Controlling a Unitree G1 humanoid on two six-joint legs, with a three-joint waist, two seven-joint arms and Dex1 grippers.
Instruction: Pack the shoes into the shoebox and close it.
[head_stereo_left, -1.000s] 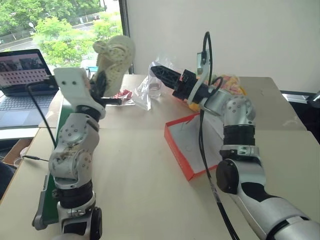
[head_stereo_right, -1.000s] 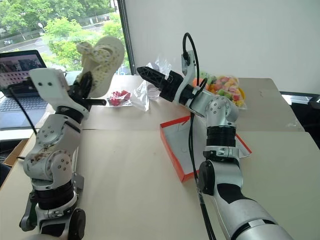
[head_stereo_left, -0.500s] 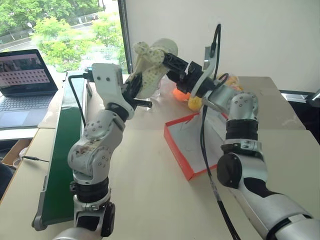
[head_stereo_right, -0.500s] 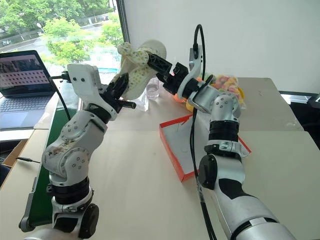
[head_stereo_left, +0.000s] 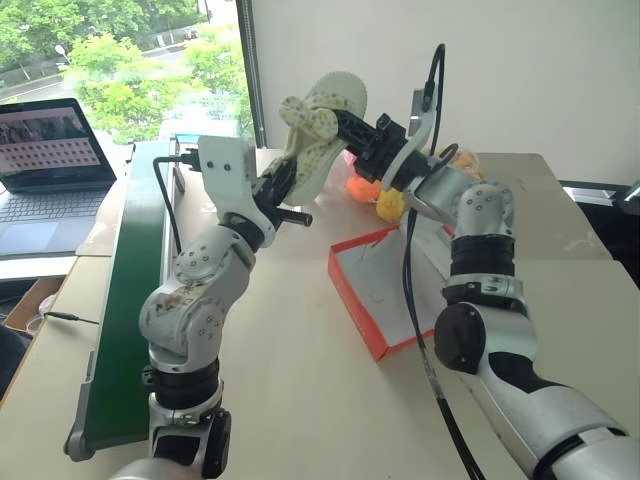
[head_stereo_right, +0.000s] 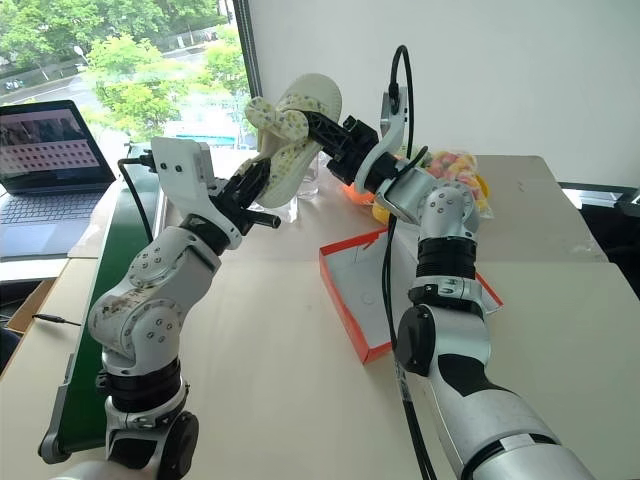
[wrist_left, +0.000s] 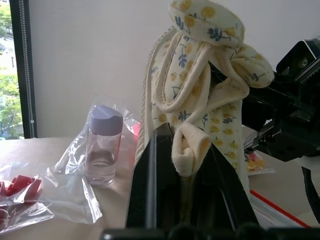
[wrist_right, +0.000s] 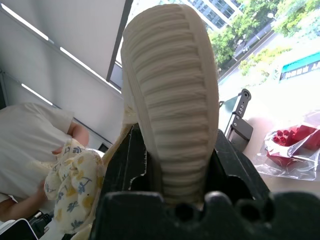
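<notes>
Gripping one shoe (head_stereo_left: 318, 130) aloft — left gripper (head_stereo_left: 283, 178) clamped, right gripper (head_stereo_left: 350, 127) closing round its sole, shoebox (head_stereo_left: 372, 300) partly hidden.

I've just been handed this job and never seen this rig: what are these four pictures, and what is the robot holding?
Two pictures come from the robot's head, looking down over both arms; the other two come from cameras on each wrist. The left tool is shut on a cream shoe, held up above the table. The right tool grips the same shoe by its ribbed sole. The open red shoebox lies on the table below, with bagged toys and a small bottle behind.
</notes>
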